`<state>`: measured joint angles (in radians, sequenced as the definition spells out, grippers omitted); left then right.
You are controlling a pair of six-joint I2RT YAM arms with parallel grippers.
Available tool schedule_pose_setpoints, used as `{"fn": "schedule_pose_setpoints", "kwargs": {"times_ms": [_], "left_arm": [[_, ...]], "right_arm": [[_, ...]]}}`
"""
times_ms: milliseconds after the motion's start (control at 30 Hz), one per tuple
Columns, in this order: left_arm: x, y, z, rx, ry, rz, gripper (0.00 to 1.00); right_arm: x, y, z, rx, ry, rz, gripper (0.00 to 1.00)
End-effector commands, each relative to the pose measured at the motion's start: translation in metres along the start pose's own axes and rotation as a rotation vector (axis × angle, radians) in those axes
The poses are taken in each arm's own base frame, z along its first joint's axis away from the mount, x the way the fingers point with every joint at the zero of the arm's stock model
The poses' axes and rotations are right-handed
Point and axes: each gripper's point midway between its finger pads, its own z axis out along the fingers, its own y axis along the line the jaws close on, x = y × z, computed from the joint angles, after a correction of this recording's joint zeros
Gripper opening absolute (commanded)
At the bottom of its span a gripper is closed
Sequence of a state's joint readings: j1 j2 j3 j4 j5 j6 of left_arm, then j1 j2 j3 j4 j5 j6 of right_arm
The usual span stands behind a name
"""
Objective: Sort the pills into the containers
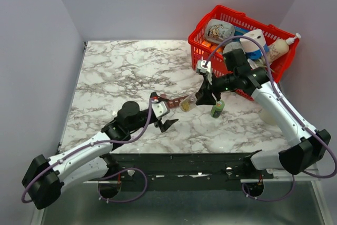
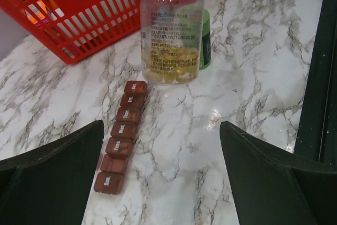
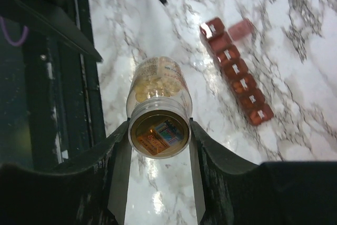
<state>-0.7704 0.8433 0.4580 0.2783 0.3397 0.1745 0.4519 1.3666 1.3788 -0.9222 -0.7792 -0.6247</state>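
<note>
Looking through the right wrist camera, I see my right end effector (image 3: 159,126) pinching a clear bottle (image 3: 158,85) near its top, with 1 finger on each side. The pills (image 2: 171,67), yellow, lie heaped in the lower part of this bottle. The bottle is held tilted in the air, just beside 1 end of the containers (image 2: 122,138), a dark red strip of 7 compartments lying flat on the marble surface (image 2: 253,77). My left end effector (image 2: 161,130) hovers over the strip with its fingers spread wide, gripping nothing. A small green object (image 2: 206,38) stands behind the bottle, and a red basket (image 2: 79,9) is near.
</note>
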Motion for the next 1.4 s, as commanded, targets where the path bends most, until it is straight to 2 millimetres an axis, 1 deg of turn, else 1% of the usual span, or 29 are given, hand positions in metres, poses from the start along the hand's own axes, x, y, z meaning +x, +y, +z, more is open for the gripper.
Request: {"fn": "schedule_pose_setpoints", "kwargs": {"times_ms": [0, 33, 100, 133, 233, 267, 333, 367, 533, 633, 667, 733, 767, 800, 900, 1000, 1033, 1067, 1133, 1200, 1233, 1267, 1333, 1367], "left_arm": [[-0.038, 0.014, 0.023, -0.081, -0.091, 0.124, 0.99], [-0.039, 0.008, 0.031, -0.065, -0.088, 0.123, 0.99], [-0.04, 0.004, 0.037, -0.063, -0.087, 0.123, 0.99], [-0.041, -0.001, 0.042, -0.051, -0.084, 0.121, 0.99], [-0.04, -0.002, 0.047, -0.064, -0.068, 0.118, 0.99], [-0.039, -0.005, 0.049, -0.058, -0.063, 0.113, 0.99], [-0.035, -0.004, 0.053, -0.063, -0.042, 0.103, 0.99], [-0.029, -0.006, 0.054, -0.056, -0.012, 0.095, 0.97], [-0.02, -0.009, 0.06, -0.043, 0.04, 0.083, 0.89], [-0.019, -0.009, 0.061, -0.045, 0.052, 0.074, 0.72], [-0.015, -0.01, 0.06, -0.035, 0.072, 0.073, 0.56], [-0.017, -0.012, 0.061, -0.02, 0.076, 0.072, 0.34], [-0.015, -0.016, 0.061, 0.001, 0.085, 0.066, 0.11], [-0.015, -0.018, 0.061, 0.012, 0.086, 0.065, 0.01], [-0.013, -0.025, 0.06, 0.048, 0.094, 0.04, 0.0], [-0.015, -0.027, 0.058, 0.038, 0.085, -0.01, 0.0], [-0.017, -0.026, 0.056, 0.029, 0.079, -0.022, 0.0], [-0.018, -0.025, 0.055, 0.019, 0.075, -0.046, 0.0], [-0.02, -0.024, 0.053, 0.005, 0.066, -0.061, 0.0], [-0.021, -0.022, 0.052, -0.009, 0.062, -0.077, 0.0], [-0.022, -0.02, 0.052, -0.021, 0.063, -0.081, 0.0], [-0.02, -0.019, 0.052, -0.026, 0.071, -0.084, 0.0], [-0.019, -0.017, 0.053, -0.038, 0.084, -0.087, 0.0], [-0.017, -0.016, 0.053, -0.044, 0.094, -0.087, 0.0]], "right_arm": [[-0.025, 0.025, 0.002, -0.101, -0.117, 0.0, 0.07], [-0.027, 0.025, 0.004, -0.101, -0.118, -0.007, 0.07], [-0.025, 0.026, 0.008, -0.102, -0.114, -0.008, 0.07], [-0.023, 0.028, 0.011, -0.103, -0.106, -0.012, 0.06], [-0.02, 0.031, 0.018, -0.107, -0.092, -0.018, 0.06], [-0.02, 0.032, 0.019, -0.105, -0.093, -0.025, 0.06], [-0.02, 0.033, 0.02, -0.1, -0.092, -0.028, 0.06], [-0.022, 0.033, 0.02, -0.1, -0.097, -0.033, 0.06], [-0.027, 0.034, 0.019, -0.1, -0.106, -0.029, 0.06], [-0.024, 0.033, 0.021, -0.101, -0.097, -0.022, 0.06], [-0.022, 0.033, 0.022, -0.102, -0.092, -0.021, 0.06], [-0.019, 0.032, 0.024, -0.099, -0.083, -0.024, 0.06], [-0.018, 0.033, 0.024, -0.103, -0.08, -0.026, 0.06], [-0.018, 0.034, 0.024, -0.106, -0.082, -0.03, 0.07], [-0.021, 0.038, 0.022, -0.132, -0.092, -0.045, 0.1], [-0.028, 0.041, 0.021, -0.145, -0.11, -0.046, 0.32], [-0.03, 0.042, 0.02, -0.153, -0.118, -0.027, 0.46], [-0.034, 0.041, 0.02, -0.151, -0.129, -0.023, 0.53], [-0.037, 0.043, 0.022, -0.17, -0.135, 0.022, 0.59], [-0.044, 0.041, 0.023, -0.173, -0.141, 0.051, 0.6], [-0.044, 0.041, 0.025, -0.187, -0.136, 0.089, 0.6], [-0.045, 0.04, 0.027, -0.189, -0.133, 0.109, 0.63], [-0.049, 0.04, 0.027, -0.205, -0.135, 0.151, 0.63], [-0.048, 0.039, 0.03, -0.211, -0.128, 0.173, 0.63]]}}
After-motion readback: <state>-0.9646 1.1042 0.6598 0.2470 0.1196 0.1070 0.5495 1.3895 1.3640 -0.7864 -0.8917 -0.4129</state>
